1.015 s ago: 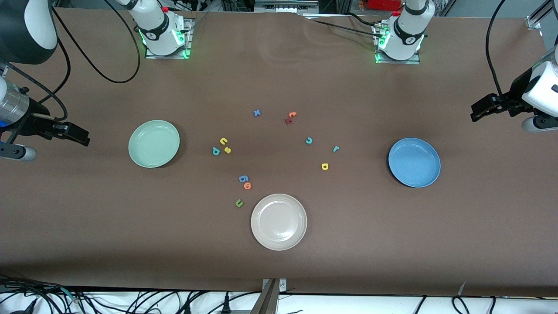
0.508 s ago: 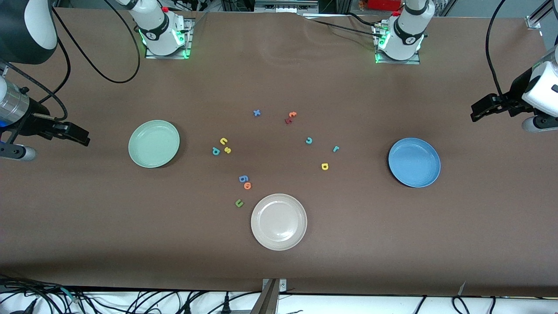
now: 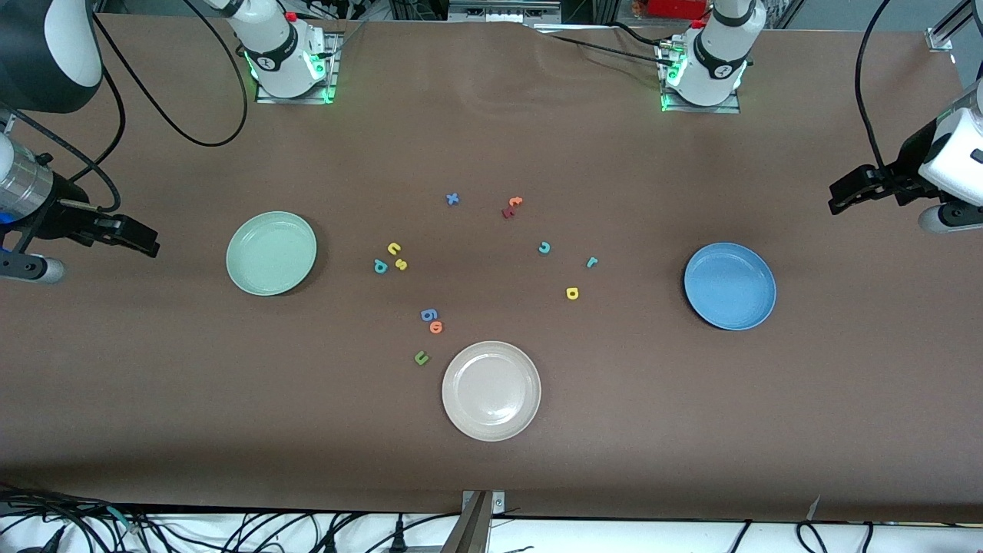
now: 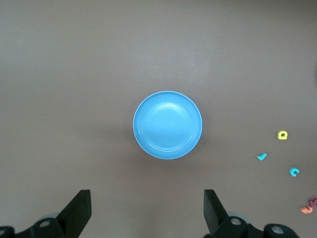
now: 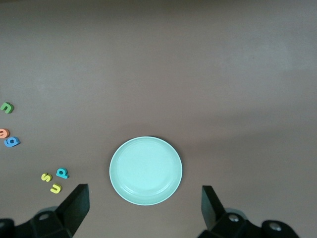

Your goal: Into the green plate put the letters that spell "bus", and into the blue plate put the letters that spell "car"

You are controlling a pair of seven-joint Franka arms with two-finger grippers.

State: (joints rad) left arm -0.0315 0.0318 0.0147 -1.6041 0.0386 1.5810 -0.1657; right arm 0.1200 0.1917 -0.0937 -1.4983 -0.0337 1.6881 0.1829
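Mostly bare brown table (image 3: 691, 430) holding scattered letters.

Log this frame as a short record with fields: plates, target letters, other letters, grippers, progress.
plates: green plate, blue plate and beige plate, nothing in any
bus letters: teal b, yellow u, yellow s, clustered on table
car letters: teal c, teal r, yellow a, spread on table
other letters: several, loose mid-table
grippers: left gripper above blue plate, right gripper above green plate, jaws open, holding nothing
progress: no letter placed yet
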